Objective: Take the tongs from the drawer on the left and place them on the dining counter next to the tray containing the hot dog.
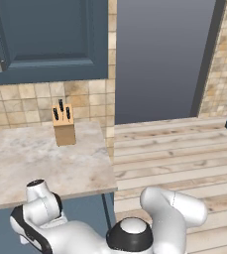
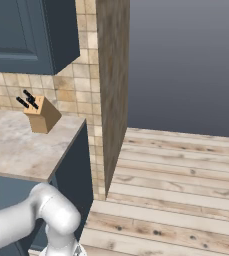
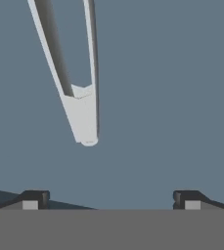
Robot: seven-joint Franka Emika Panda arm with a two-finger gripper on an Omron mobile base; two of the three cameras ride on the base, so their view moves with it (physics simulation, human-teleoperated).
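- Two dark fingertips [image 3: 34,197] sit wide apart at the bottom of the hand view; gripper [image 3: 111,199] is open, nothing between the jaws.
- Tongs [image 3: 79,105] lie on a flat slate-blue surface, presumably the drawer [image 3: 172,97] floor, ahead of the gripper and not touching it.
- Tongs' joined end points toward the gripper, slightly left of centre between the fingers; the two silvery arms spread away toward the top edge, tips cut off by the frame.
- Left base view: arm folded low at the bottom, in front of the short marble worktop [image 1: 45,158].
- Wooden knife block [image 1: 64,126] with dark handles stands upright at the back of that worktop, against the tiled wall.
- Dark blue upper cabinet [image 1: 45,39] above the block; plank floor [image 1: 184,149] to the right.
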